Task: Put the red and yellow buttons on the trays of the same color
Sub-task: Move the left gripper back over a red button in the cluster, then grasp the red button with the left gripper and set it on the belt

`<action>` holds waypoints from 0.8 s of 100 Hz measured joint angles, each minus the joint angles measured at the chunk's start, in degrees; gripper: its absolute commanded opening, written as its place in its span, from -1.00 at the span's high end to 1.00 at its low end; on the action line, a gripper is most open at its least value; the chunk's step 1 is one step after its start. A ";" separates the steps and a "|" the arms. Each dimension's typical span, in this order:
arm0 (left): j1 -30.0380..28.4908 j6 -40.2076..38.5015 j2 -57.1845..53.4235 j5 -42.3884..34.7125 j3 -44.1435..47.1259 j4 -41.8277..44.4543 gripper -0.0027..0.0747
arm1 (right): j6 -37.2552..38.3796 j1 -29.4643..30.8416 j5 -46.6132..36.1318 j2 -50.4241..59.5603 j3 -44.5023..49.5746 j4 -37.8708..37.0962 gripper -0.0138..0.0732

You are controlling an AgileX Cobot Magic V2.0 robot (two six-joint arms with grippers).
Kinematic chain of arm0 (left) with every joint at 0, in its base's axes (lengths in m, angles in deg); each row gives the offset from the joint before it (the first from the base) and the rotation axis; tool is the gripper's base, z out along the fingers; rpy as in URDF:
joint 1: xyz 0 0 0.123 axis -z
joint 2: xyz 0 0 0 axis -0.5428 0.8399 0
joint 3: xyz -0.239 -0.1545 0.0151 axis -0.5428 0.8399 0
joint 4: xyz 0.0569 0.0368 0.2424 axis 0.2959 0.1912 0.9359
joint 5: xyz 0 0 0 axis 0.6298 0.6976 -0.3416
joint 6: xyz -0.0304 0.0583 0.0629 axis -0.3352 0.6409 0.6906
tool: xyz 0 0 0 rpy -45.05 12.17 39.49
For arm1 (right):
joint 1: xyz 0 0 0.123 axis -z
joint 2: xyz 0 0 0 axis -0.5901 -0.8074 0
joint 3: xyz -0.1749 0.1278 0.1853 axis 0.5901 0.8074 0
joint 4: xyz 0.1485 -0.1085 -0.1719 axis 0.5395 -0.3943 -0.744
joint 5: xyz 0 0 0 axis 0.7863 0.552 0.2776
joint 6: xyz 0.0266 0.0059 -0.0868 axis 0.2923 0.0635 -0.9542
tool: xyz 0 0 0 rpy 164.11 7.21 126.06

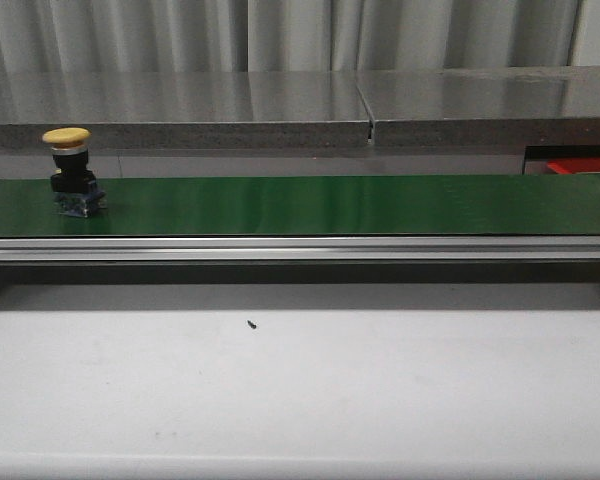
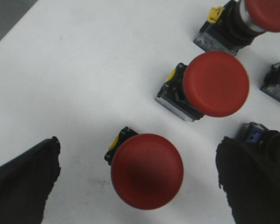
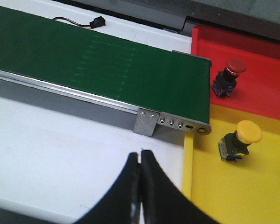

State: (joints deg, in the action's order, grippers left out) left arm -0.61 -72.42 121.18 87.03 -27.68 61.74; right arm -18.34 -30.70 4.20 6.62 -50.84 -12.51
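Observation:
In the front view a yellow button [image 1: 68,168] stands upright at the left end of the green conveyor belt [image 1: 330,205]; neither gripper shows there. My left gripper [image 2: 139,175] is open above a white surface, its fingers wide on either side of a red button [image 2: 147,170]. Two more red buttons [image 2: 215,84] [image 2: 266,14] lie beyond it. My right gripper [image 3: 140,158] is shut on nothing, over the white table near the belt's end. Past it, a red button [image 3: 229,73] sits on the red tray [image 3: 261,84] and a yellow button [image 3: 242,138] on the yellow tray [image 3: 238,191].
A steel ledge [image 1: 300,105] runs behind the belt, with a red tray corner [image 1: 580,165] at the far right. More button bases [image 2: 276,84] lie beside the left gripper. A metal end bracket [image 3: 172,123] closes the belt's end next to the trays.

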 measured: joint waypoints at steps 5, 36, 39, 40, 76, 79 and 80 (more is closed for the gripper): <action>0.00 0.00 0.46 0.00 0.00 0.00 -0.69 | 0.00 0.00 0.00 0.00 0.00 0.00 0.91; 0.00 0.00 1.04 -0.95 -0.10 -0.09 -0.04 | 0.00 0.00 0.00 0.00 0.00 0.00 0.91; 0.00 0.00 1.04 -0.95 -0.10 -0.09 0.08 | 0.00 0.00 0.00 0.00 0.00 0.00 0.91; 0.00 0.00 1.04 -0.95 -0.10 -0.09 0.14 | 0.00 0.00 0.00 0.00 0.00 0.00 0.91; 0.00 0.14 -0.10 0.03 -0.10 -3.69 0.78 | 0.00 0.00 0.00 0.00 0.00 0.00 0.91; 0.00 0.51 -0.76 0.16 -0.10 -4.27 0.78 | 0.00 0.00 0.00 0.00 0.00 0.00 0.91; 0.00 0.56 -1.21 0.16 -0.10 -4.45 0.78 | 0.00 0.00 0.00 0.00 0.00 0.00 0.91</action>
State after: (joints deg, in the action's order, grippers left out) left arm -0.61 -71.86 119.97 87.19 -27.78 57.30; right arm -18.34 -30.70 4.20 6.62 -50.84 -12.51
